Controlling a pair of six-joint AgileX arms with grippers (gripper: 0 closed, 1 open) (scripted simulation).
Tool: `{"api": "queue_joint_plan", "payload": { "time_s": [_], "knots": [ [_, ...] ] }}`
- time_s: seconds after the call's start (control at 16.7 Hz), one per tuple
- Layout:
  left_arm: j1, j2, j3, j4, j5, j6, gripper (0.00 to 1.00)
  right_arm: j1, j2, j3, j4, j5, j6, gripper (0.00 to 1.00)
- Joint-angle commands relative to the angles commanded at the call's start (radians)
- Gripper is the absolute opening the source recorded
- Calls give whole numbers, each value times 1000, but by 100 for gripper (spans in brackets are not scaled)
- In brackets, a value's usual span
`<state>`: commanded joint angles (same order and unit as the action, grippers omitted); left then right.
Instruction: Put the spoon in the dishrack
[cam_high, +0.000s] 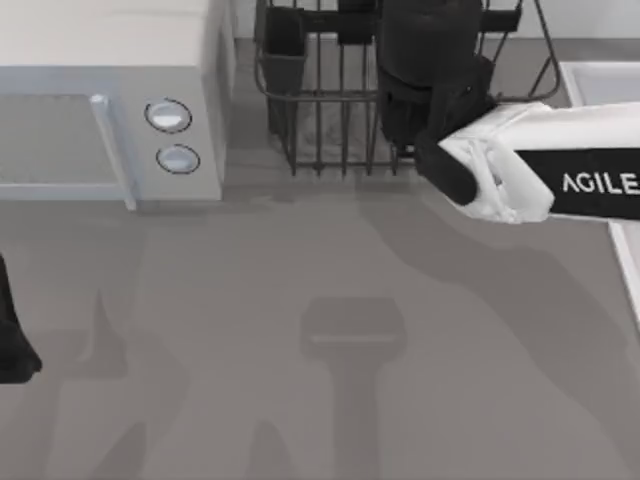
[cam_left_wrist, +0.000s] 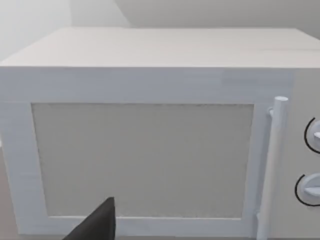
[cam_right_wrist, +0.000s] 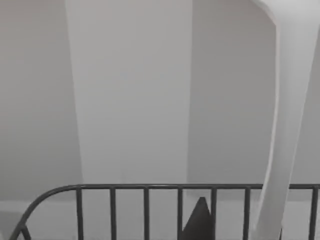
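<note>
The dishrack (cam_high: 320, 130) is a dark wire basket at the back of the table, with a dark utensil cup (cam_high: 283, 55) at its left corner. My right arm reaches in from the right, and its gripper (cam_high: 425, 95) hangs over the rack's right half. In the right wrist view the rack's rim and upright bars (cam_right_wrist: 145, 200) run across below. A long pale thing that looks like the spoon (cam_right_wrist: 280, 130) stands upright in front of them. Whether the right gripper holds it is hidden. My left gripper (cam_high: 12, 345) is parked at the table's left edge.
A pale grey microwave (cam_high: 110, 100) with two round knobs stands at the back left, right beside the rack. The left wrist camera faces its door (cam_left_wrist: 145, 160) and handle (cam_left_wrist: 272, 165). A white tray edge (cam_high: 600, 80) lies at the far right.
</note>
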<state>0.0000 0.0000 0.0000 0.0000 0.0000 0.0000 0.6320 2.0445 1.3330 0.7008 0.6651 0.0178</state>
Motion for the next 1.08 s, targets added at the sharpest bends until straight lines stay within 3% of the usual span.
{"api": "queue_joint_plan", "payload": {
  "time_s": [0.24,1.02,1.08],
  "knots": [
    [0,0,0,0,0,0,100,0,0,0,0,0,0,0],
    [0,0,0,0,0,0,100,0,0,0,0,0,0,98],
    [0,0,0,0,0,0,100,0,0,0,0,0,0,100]
  ]
}}
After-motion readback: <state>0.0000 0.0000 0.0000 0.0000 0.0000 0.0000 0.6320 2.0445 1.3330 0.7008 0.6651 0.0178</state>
